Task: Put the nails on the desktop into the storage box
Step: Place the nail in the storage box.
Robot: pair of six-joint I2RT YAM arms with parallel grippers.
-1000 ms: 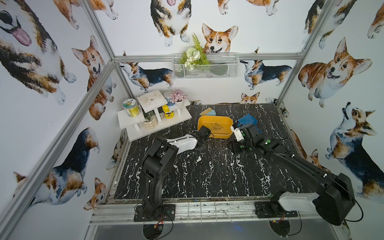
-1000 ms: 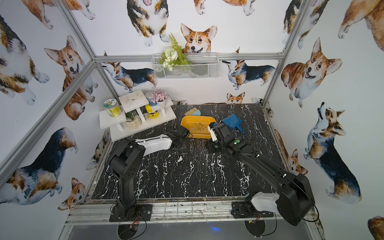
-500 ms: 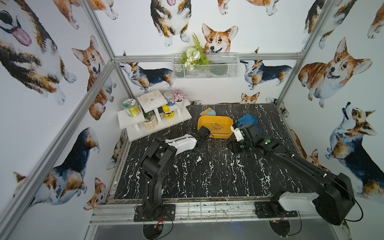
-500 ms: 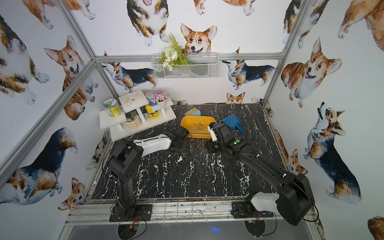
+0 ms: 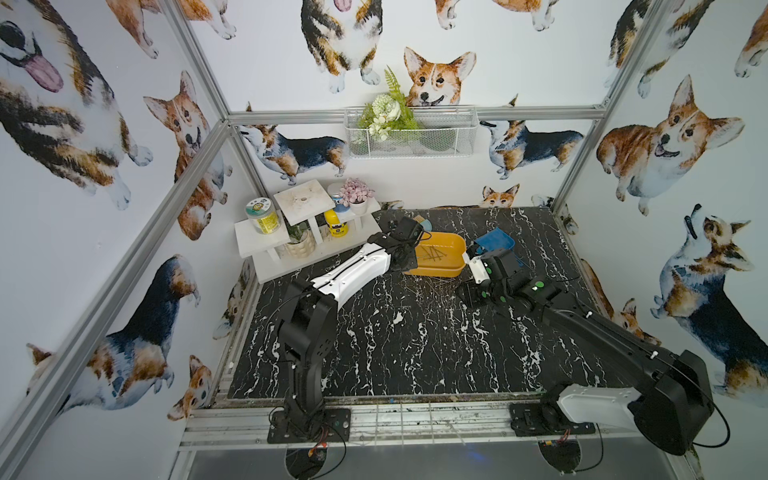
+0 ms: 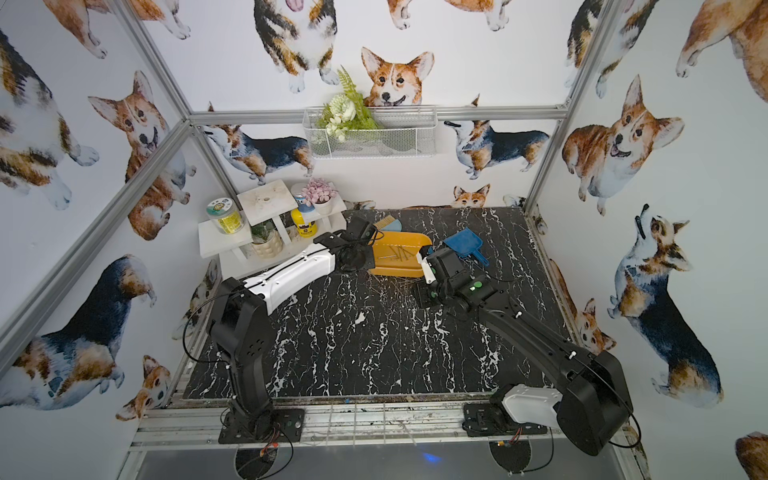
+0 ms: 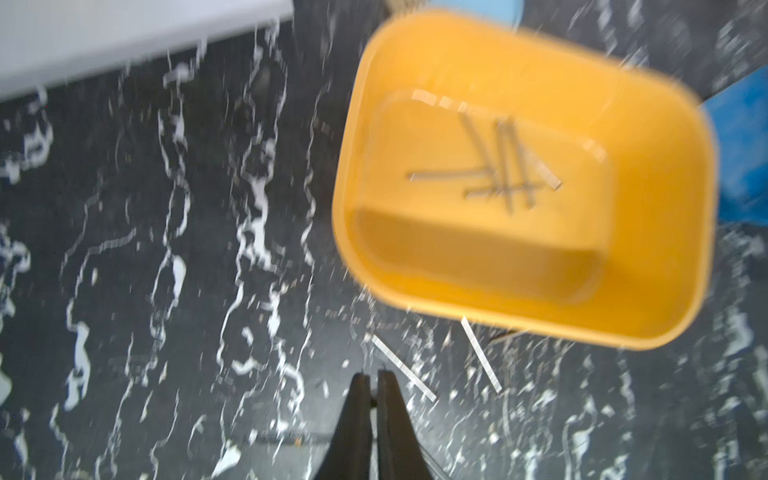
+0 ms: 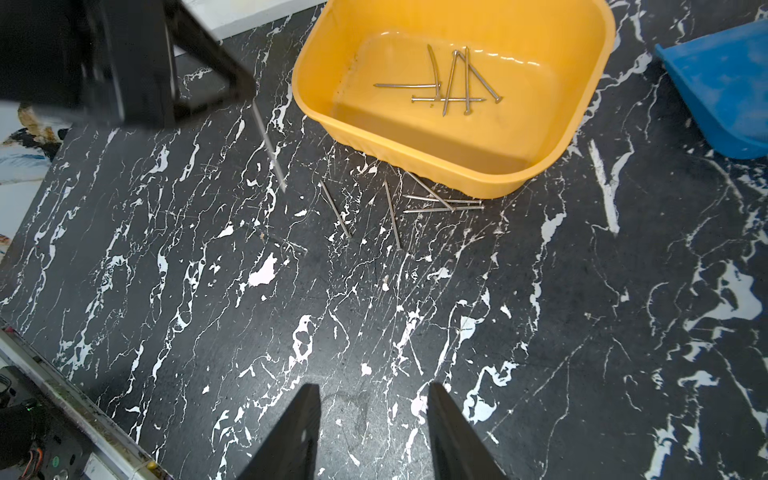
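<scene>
The yellow-orange storage box (image 8: 457, 174) stands on the black marble desktop (image 8: 415, 332) with several grey nails (image 8: 451, 83) lying crossed inside it. More nails (image 8: 392, 216) lie loose on the desktop just in front of the box and also show in the left wrist view (image 7: 403, 370). My left gripper (image 7: 374, 376) hovers beside the box's near left corner. It is shut, and a thin blurred nail (image 8: 268, 145) hangs from its tip. My right gripper (image 8: 374, 390) is open and empty, low over bare desktop in front of the loose nails. Both top views show the box (image 5: 451, 249) (image 6: 409, 272) between the two arms.
A blue dustpan (image 5: 496, 241) lies right of the box, close behind my right wrist. At the back left stands a white tiered shelf (image 5: 291, 249) with jars and small plants. A light blue brush (image 6: 388, 224) lies behind the box. A white wire basket (image 5: 411, 133) hangs on the back wall.
My left arm has shifted slightly toward the box with its jaws shut. The right arm has not moved.
</scene>
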